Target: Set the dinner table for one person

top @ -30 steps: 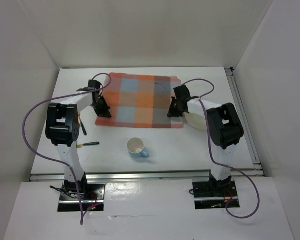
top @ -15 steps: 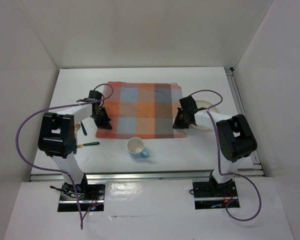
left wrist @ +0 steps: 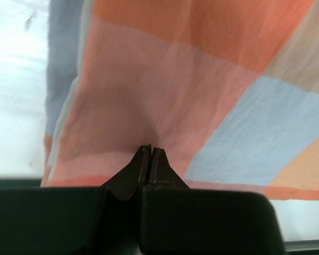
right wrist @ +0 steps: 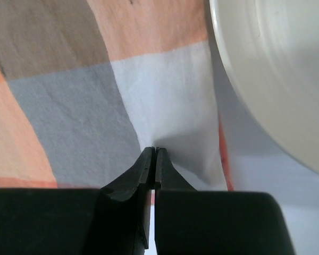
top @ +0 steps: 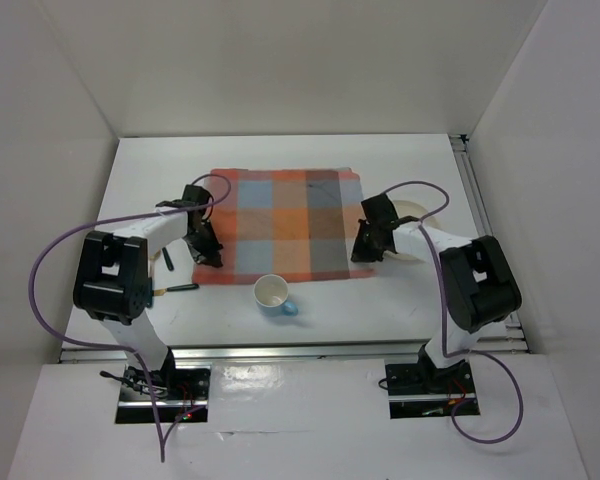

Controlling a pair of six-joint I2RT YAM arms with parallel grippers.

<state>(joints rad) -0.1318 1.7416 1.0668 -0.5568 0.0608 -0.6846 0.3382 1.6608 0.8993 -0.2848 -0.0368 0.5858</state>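
Checked mat [top: 280, 222] – dragged toward near edge since earlier frame. Lies mid dinner table [top: 430, 300], long axis left–right, stretching away from both grippers. Left gripper [left wrist: 150, 151] clamped on near-left corner; right gripper [right wrist: 155, 151] on near-right corner.

Overall light: bright, even, diffuse, from overhead; white walls & desk [top: 360, 310] bounce it back.
Shadows: soft & faint in top view; grey shade on mat [right wrist: 69, 106] beside plate [right wrist: 276, 69] in right wrist view.
Glare: desk washed out to near-white at left of left wrist view; plate pale, little surface detail.
Focus: top view fairly sharp, slightly grainy; wrist views soft, mat weave only just visible.
Dark areas: jaws at bottom of both wrist views are near-black, no detail.
Distortion: walls lean outward toward top view's corners.
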